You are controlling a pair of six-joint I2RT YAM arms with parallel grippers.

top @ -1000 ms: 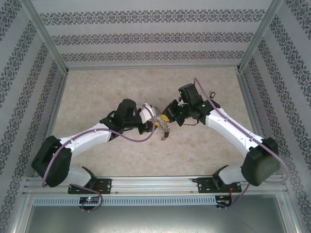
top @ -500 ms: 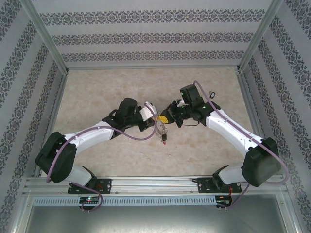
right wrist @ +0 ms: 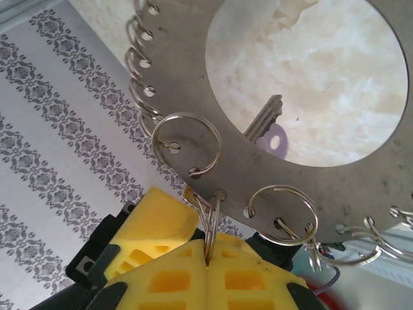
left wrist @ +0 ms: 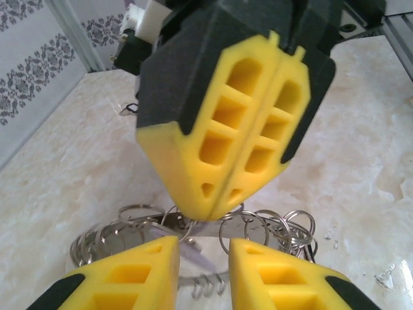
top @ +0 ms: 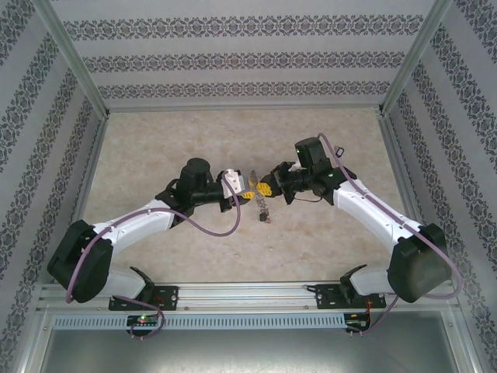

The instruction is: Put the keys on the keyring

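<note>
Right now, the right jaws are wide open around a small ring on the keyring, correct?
Not quite. The right jaws are shut, not wide open, pinching a small ring on the keyring. The right wrist view shows it.

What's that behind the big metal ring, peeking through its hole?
A silvery key with a purple head shows through the hole of the keyring, with the marble table beyond. The ring's flat band covers part of the key's head.
</note>
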